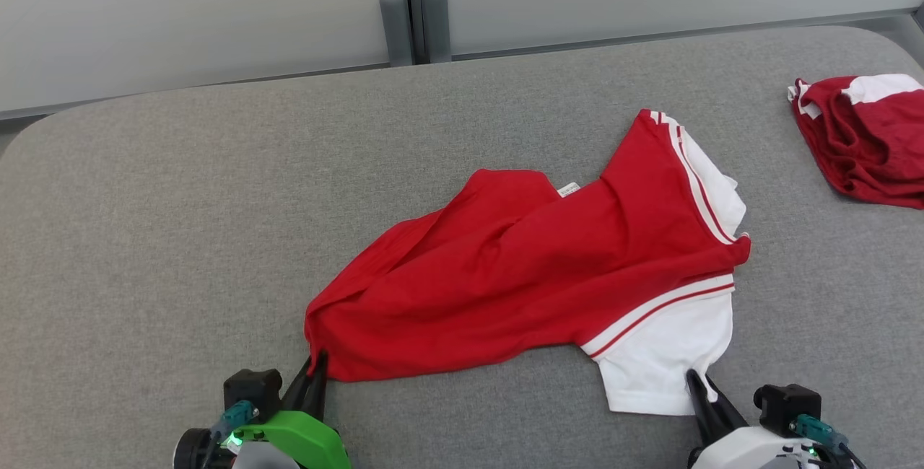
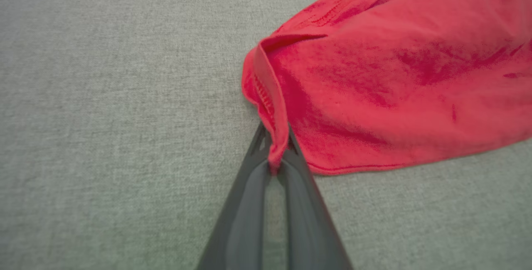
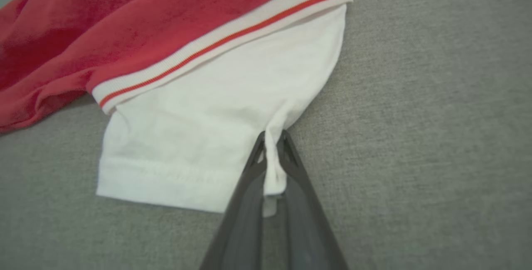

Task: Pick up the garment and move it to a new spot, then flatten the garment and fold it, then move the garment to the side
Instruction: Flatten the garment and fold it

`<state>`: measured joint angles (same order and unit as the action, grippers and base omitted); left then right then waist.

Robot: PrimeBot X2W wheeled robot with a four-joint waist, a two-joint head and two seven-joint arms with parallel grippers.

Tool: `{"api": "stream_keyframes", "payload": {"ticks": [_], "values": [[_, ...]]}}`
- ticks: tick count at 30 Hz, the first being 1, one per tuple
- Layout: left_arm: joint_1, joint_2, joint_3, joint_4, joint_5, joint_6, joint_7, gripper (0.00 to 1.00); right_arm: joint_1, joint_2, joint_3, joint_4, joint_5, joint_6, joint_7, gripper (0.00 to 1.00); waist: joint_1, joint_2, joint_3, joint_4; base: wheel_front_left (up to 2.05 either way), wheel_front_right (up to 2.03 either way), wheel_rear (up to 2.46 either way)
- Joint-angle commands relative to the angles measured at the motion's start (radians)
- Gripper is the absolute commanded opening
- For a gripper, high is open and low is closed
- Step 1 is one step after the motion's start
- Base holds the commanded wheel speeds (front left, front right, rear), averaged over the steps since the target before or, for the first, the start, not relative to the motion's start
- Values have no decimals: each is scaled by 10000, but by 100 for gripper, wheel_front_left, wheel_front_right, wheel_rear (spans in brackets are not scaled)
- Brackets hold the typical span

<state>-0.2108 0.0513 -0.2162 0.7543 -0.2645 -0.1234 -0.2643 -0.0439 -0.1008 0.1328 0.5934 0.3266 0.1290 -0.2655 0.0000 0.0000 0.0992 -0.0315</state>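
We find the garment (image 1: 520,281), a red shirt with white sleeves and red-and-white striped trim, lying crumpled on the grey bench (image 1: 180,238). In the head view it sits right of centre and toward the near side.

The left tool (image 2: 275,137) is closed tight on a red hem corner at the garment's near left end. Its wrist view shows the cloth pinched between the two dark fingers and bunched into a fold above the tips.

The right tool (image 3: 273,137) is likewise closed, gripping a pinch of the white sleeve (image 3: 199,137) near its outer edge. The fabric draws into a narrow pleat running down between the fingers.

Both tools sit low at the near side of the bench, well apart, and the garment rests on the bench between them.

A small white tag (image 1: 568,189) shows at the garment's far edge. Any print on it is too small to read.

A second garment (image 1: 859,144), dark red and white, lies bunched at the far right of the bench, well apart from the first. Behind the bench stand pale panels (image 1: 180,14) and two grey posts (image 1: 415,22).
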Motion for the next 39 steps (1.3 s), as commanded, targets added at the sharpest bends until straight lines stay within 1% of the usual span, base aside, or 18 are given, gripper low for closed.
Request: {"api": "stream_keyframes", "payload": {"ticks": [1,5,10,14,19,22,25,26,28,30,33,37,39], "values": [[132,6,61,-165,-353,-56,7,0,-99,-19,4,-233,97,32,27,0,0,0,-13,-1,0,0,0],[-52,3,-69,-941,-899,-75,5,0,-319,-254,-160,-1096,-22,20,6,0,0,0,-32,8,0,0,0],[-856,49,-527,-1965,-2395,-81,190,0,-1245,-681,-293,-1840,-229,20,5,0,0,0,108,-40,0,0,0],[-1952,436,-834,-2628,-3125,-80,865,0,-2608,-1116,-236,-2030,-246,20,4,0,0,0,490,-59,0,0,0],[-4167,815,-944,-3010,-4151,-82,2023,0,-5189,-1795,158,-1883,-113,20,209,0,0,0,1530,-72,0,0,0],[-5856,1010,-863,-2787,-4475,-82,2729,0,-7084,-2056,404,-1591,225,20,554,0,0,0,2353,-71,0,0,0],[-7737,829,-584,-2308,-4949,-82,3276,0,-9217,-2435,685,-966,485,20,970,0,0,0,3182,-29,0,0,0],[-8443,848,-500,-2165,-4993,-39,3401,0,-9987,-2535,757,-843,559,20,1081,0,0,0,3483,-36,0,0,0],[-9741,904,-356,-1716,-4953,0,3416,0,-11333,-2617,958,-374,659,20,1273,0,0,0,3905,-50,0,0,0],[-11006,832,-263,-1198,-4928,93,3461,0,-12723,-2761,1127,72,648,20,1470,0,0,0,4317,-81,0,0,0],[-12812,803,-298,-430,-4568,115,3072,0,-14556,-2774,1546,703,598,20,1433,0,0,0,4696,-212,0,0,0],[-14475,664,-425,500,-4337,65,2651,0,-16371,-2825,2068,1545,612,19,1259,0,0,0,4774,-337,0,0,0],[-15194,700,-481,922,-4304,30,2597,0,-17115,-2775,2332,1920,651,20,1131,0,0,0,4765,-445,0,0,0]]}}
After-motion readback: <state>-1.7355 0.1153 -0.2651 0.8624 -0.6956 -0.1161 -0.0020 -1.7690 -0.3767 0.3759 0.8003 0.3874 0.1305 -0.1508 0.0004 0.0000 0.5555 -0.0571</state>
